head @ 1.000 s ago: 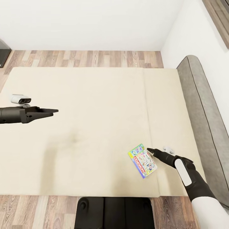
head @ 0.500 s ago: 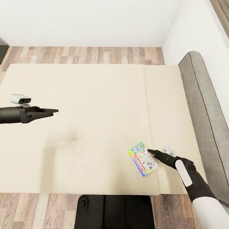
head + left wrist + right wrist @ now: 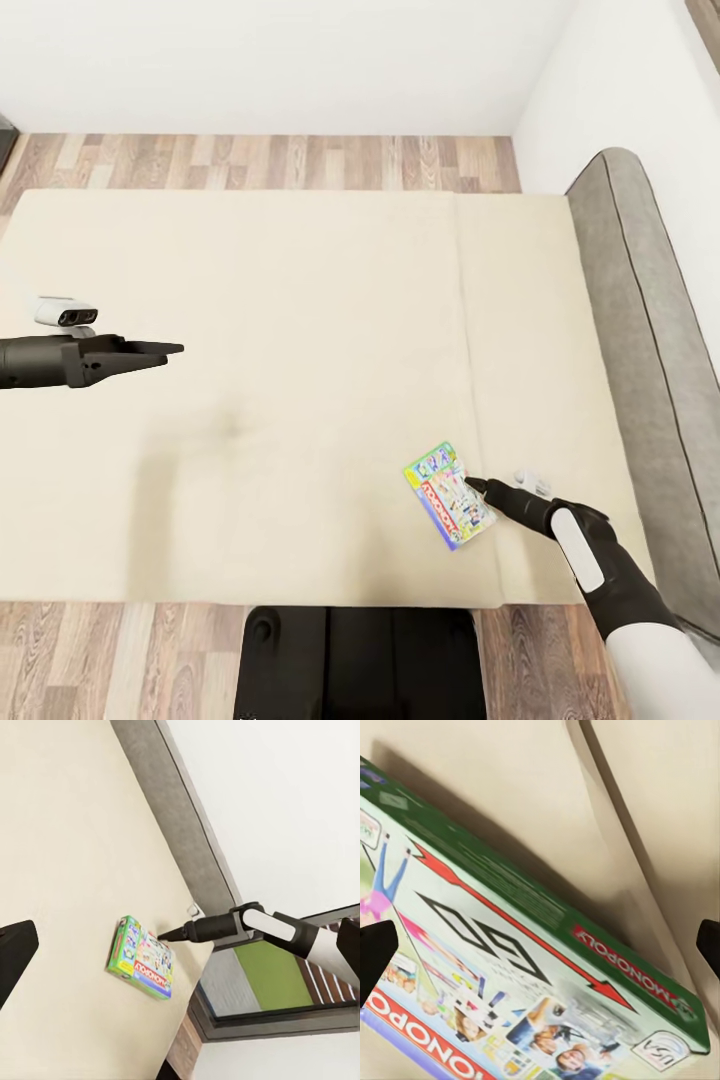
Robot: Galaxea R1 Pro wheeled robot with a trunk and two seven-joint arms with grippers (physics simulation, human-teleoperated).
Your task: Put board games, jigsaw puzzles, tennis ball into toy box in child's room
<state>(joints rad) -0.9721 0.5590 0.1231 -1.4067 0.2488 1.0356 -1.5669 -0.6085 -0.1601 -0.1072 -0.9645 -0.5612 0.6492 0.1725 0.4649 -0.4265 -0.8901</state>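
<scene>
Count: one flat green-and-white "Monopoly" board game box (image 3: 449,494) in sight; one low wide bed with a plain beige mattress (image 3: 300,330) and a grey padded headboard (image 3: 650,330); two black end effectors.

The Monopoly box lies flat on the mattress near the bed's near edge, on the headboard side, just beside the seam that runs across the mattress. Its printed cover faces up; the left wrist view shows it as the single coloured item on the beige surface (image 3: 142,958).

Right end effector (image 3: 476,487): tip sits at the box's headboard-side edge, touching or nearly touching it; contact cannot be confirmed from the head view. In the right wrist view the box cover (image 3: 510,967) lies between the two dark fingertips (image 3: 375,956), one at either side of the picture, so the fingers are spread wide, with nothing pinched between them.

Left end effector (image 3: 165,349): held out over the far-left part of the mattress, well apart from the box. Fingers are spread wide, one at either side of the left wrist view.

Versus 1.0 s ago: whole head view has shifted, so the camera moved. The right end effector's tip remains at the box's edge; left arm pose unchanged.
</scene>
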